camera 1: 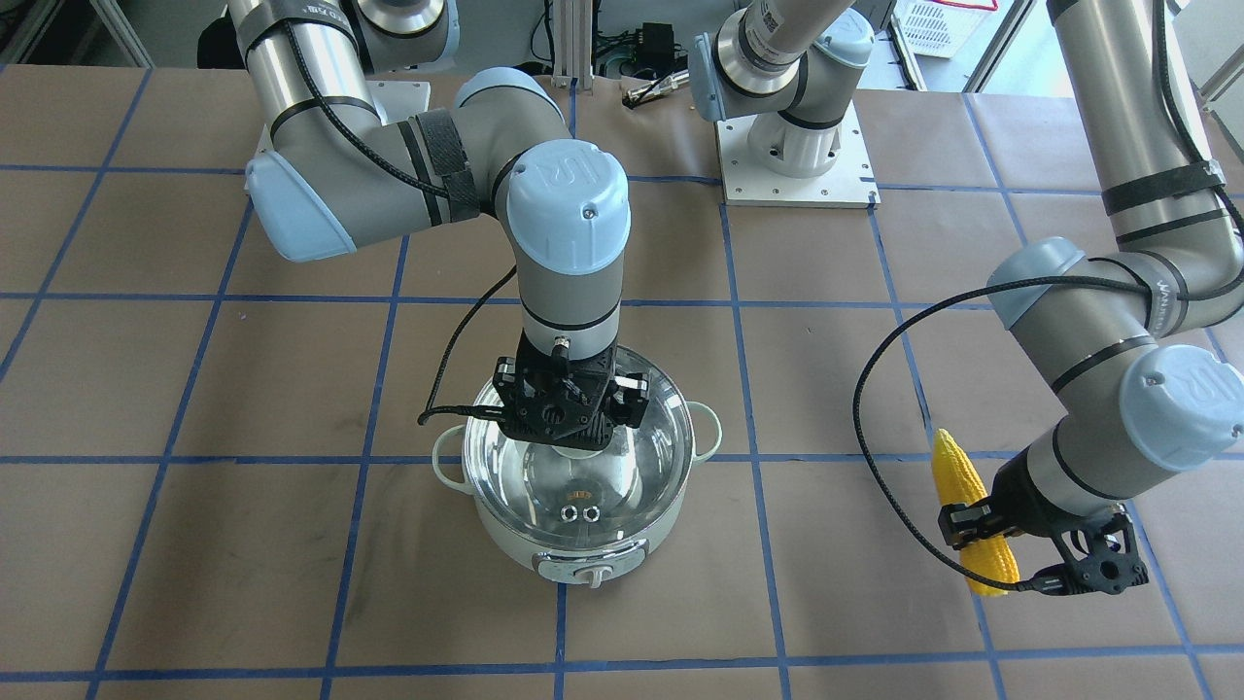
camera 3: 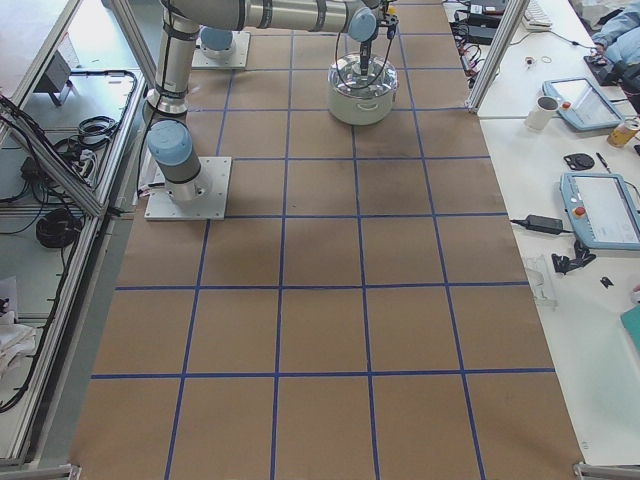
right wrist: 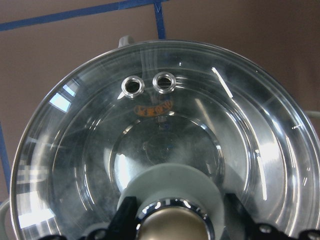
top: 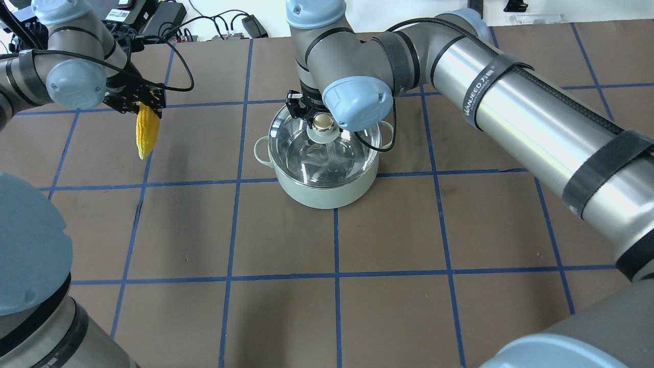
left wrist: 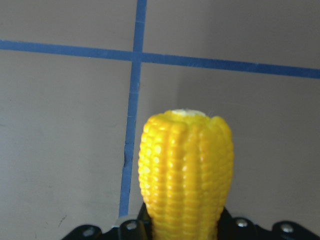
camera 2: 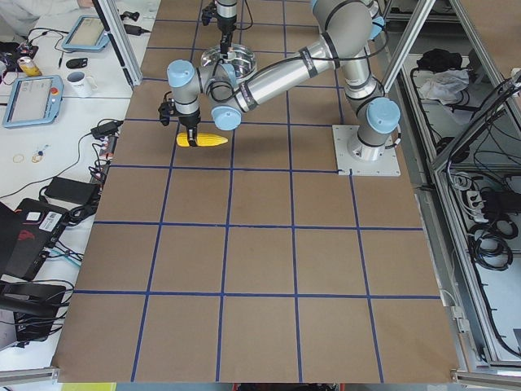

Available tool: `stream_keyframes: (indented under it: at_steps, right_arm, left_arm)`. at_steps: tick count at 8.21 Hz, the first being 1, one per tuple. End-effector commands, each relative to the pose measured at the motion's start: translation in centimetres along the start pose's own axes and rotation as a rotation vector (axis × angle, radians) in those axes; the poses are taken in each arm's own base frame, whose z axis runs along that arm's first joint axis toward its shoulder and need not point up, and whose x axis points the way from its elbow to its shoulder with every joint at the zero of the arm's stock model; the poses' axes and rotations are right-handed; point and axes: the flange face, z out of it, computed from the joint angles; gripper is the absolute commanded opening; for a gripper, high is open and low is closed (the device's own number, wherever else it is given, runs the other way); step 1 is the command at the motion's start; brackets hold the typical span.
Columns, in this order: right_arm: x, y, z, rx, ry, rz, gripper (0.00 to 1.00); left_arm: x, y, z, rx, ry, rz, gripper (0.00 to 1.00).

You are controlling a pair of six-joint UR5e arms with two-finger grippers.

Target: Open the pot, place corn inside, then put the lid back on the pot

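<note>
The mint-green pot (camera 1: 583,554) stands mid-table with the glass lid (camera 1: 632,457) over it; I cannot tell whether the lid rests on the rim or hangs just above it. My right gripper (camera 1: 575,449) comes straight down on the lid's ball knob (top: 323,121). In the right wrist view its fingers (right wrist: 127,212) flank the knob base, and the vent holes (right wrist: 150,84) show. My left gripper (camera 1: 982,520) is shut on the yellow corn (camera 1: 957,476). It holds the corn above the table, well to the side of the pot (top: 327,191). The corn shows in the overhead (top: 145,130) and left wrist (left wrist: 185,170) views.
The right arm's forearm (top: 511,107) spans the table over the pot's right side. The left arm's cable (camera 1: 875,437) loops between corn and pot. An arm base plate (camera 1: 797,165) sits at the robot's edge. Operator desks with tablets and a mug (camera 3: 548,110) border the table.
</note>
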Motion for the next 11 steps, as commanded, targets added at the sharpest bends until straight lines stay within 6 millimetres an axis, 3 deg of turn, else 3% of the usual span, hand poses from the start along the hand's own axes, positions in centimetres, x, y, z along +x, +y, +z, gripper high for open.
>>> stream_keyframes:
  at_steps: [1, 2, 3, 5, 7, 8, 11]
  right_arm:
    - [-0.1, -0.1, -0.2, 0.011, -0.010, 0.001, 0.52]
    - [-0.1, -0.1, -0.2, 0.011, -0.011, 0.002, 0.51]
    - [-0.1, -0.1, -0.2, 0.010, -0.013, 0.010, 0.66]
    - [-0.1, -0.1, -0.1, 0.009, -0.011, 0.004, 0.88]
    - [-0.1, -0.1, -0.1, 0.011, -0.011, 0.001, 0.86]
    - [-0.1, -0.1, -0.2, 0.012, -0.012, -0.022, 0.64]
    - [-0.1, -0.1, -0.4, 0.013, -0.011, -0.036, 0.33]
  left_arm:
    - [0.6, -0.1, 0.3, -0.004, 0.003, 0.004, 0.00]
    - [1.0, -0.1, 0.2, -0.002, 0.004, -0.019, 0.00]
    - [2.0, 0.0, 0.1, 0.000, 0.005, -0.025, 0.00]
    - [3.9, 0.2, -0.4, 0.006, 0.001, 0.000, 0.00]
    - [3.9, 0.2, -0.4, 0.007, 0.001, 0.000, 0.00]
    - [3.9, 0.2, -0.4, 0.008, 0.002, 0.000, 0.00]
    - [3.9, 0.2, -0.2, 0.005, 0.002, 0.000, 0.00]
